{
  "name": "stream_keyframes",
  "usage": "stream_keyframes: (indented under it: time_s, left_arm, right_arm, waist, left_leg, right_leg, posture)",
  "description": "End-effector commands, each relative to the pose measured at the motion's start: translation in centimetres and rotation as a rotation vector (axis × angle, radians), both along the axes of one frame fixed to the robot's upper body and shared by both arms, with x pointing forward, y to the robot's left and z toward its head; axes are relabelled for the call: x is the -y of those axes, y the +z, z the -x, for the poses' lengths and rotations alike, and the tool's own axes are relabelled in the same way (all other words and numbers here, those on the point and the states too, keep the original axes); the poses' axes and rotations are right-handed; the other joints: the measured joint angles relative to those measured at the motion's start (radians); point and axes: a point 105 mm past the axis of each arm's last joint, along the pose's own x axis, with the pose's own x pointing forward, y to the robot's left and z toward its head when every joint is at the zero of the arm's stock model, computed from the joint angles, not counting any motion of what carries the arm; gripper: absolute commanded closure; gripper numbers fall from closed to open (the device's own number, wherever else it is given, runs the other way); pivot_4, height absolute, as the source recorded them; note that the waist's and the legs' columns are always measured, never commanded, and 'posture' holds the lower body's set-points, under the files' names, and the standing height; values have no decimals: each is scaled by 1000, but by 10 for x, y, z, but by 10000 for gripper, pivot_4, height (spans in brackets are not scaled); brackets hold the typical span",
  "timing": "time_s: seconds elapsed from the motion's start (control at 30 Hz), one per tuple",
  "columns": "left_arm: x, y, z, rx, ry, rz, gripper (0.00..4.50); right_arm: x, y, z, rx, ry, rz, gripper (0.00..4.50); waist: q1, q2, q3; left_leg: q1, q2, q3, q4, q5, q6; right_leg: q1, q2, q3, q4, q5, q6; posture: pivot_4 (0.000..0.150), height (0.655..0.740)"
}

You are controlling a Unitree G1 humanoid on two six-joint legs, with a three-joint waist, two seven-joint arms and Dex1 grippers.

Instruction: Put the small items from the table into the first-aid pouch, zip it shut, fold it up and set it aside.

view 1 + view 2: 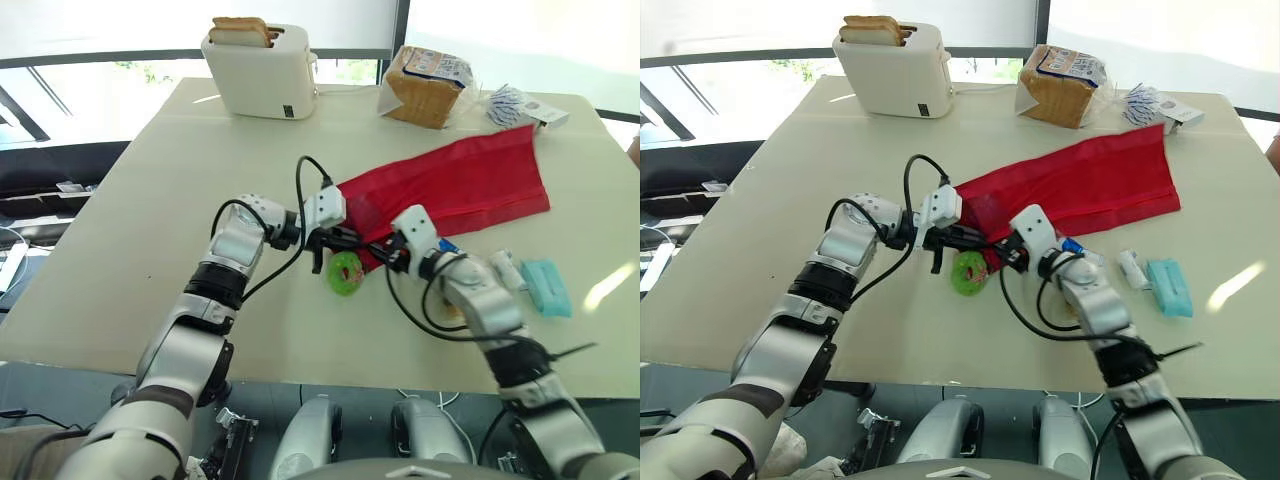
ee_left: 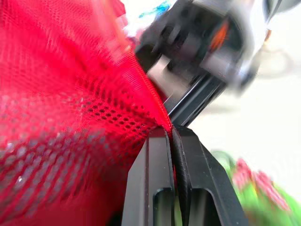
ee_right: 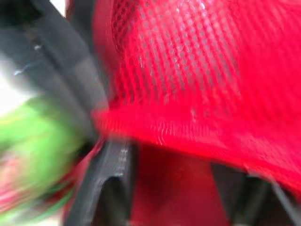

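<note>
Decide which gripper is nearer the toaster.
Left. The left gripper grips the red pouch edge on the toaster side; the right gripper is beside it, farther from the toaster.

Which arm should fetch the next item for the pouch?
Right. The left pincer is shut on the red pouch edge, so it is busy. The green ring lies just by the left pincer, and the teal packet and white tube lie on the right arm's side.
</note>
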Motion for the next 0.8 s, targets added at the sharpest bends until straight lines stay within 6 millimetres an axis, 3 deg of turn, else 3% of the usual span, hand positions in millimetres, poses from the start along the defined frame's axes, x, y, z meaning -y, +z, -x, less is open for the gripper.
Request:
stream_keyframes:
  time_s: [0.03, 0.13, 0.23, 0.4, 0.47, 0.57, 0.63, 0.7, 0.73, 0.77, 0.8]
  left_arm:
    - [-24, -4, -7, 41, 57, -61, 45000]
    - [-50, -5, -19, 121, 132, -135, 45000]
    - [-67, 6, -34, 206, 226, -157, 45000]
    - [-68, 20, -40, 255, 227, -113, 45000]
    - [-68, 23, -35, 197, 186, -82, 45000]
    - [-76, 30, -31, 136, 178, -65, 34115]
    - [-67, 46, -36, 130, 188, 14, 27057]
    - [-40, 62, -38, 95, 136, 127, 18164]
    - [-25, 66, -37, 77, 97, 166, 11680]
    - [-3, 66, -35, 73, 38, 188, 8963]
    - [16, 64, -33, 78, -1, 196, 8963]
  right_arm:
    - [13, 51, 29, 109, 68, -43, 17665]
    - [43, 62, 51, 144, 44, 54, 17665]
    - [71, 68, 74, 149, 12, 124, 17665]
    - [102, 71, 101, 125, -54, 185, 17665]
    - [111, 73, 105, 130, -100, 189, 17665]
    - [124, 77, 110, 144, -172, 199, 17254]
    - [128, 80, 114, 155, -202, 198, 17254]
    - [130, 83, 117, 169, -226, 183, 17254]
    - [130, 84, 118, 174, -233, 178, 17254]
    - [130, 85, 119, 179, -246, 173, 17254]
    - [129, 85, 121, 183, -252, 173, 17254]
  waist:
    - [-3, 0, 0]
    - [3, -1, 0]
    - [16, -1, 1]
    - [23, -4, 2]
    - [24, -5, 3]
    - [23, -7, 4]
    - [23, -7, 4]
    - [25, -8, 4]
    - [32, -8, 4]
    - [34, -8, 4]
    - [48, -8, 4]
  left_leg:
    - [0, 0, -1, -1, -1, 2]
    - [-1, 1, -3, -1, -1, 2]
    - [-1, 1, -3, 0, -1, 3]
    - [-1, 0, -2, 1, -2, 3]
    - [-1, 0, -2, 1, -2, 3]
    - [-1, 0, -2, 2, -2, 3]
    - [-1, 0, -2, 2, -2, 3]
    - [-1, 0, -3, 2, -2, 3]
    - [-1, 0, -3, 2, -2, 3]
    - [-1, 0, -4, 3, -2, 3]
    - [-1, 0, -4, 3, -2, 4]
  right_leg:
    - [-1, 0, -1, 1, 0, 0]
    - [-1, 1, -4, 0, 0, 0]
    - [0, 0, -4, 0, 0, 0]
    - [1, 0, -4, 0, -1, 1]
    - [2, 0, -4, -1, 0, 1]
    - [2, 0, -5, -1, 0, 1]
    - [2, 0, -5, -1, -1, 1]
    - [2, 0, -5, -1, -1, 1]
    - [3, 0, -5, -1, -1, 1]
    - [5, -1, -6, -1, -1, 2]
    - [5, -1, -6, -1, -1, 2]
  posture:
    - [1500, 7400]
    - [1500, 7400]
    - [1500, 7400]
    - [1500, 7400]
    - [1500, 7400]
    - [1500, 7400]
    - [1500, 7400]
    - [1500, 7400]
    - [1500, 7400]
    - [1500, 7400]
    - [1500, 7400]
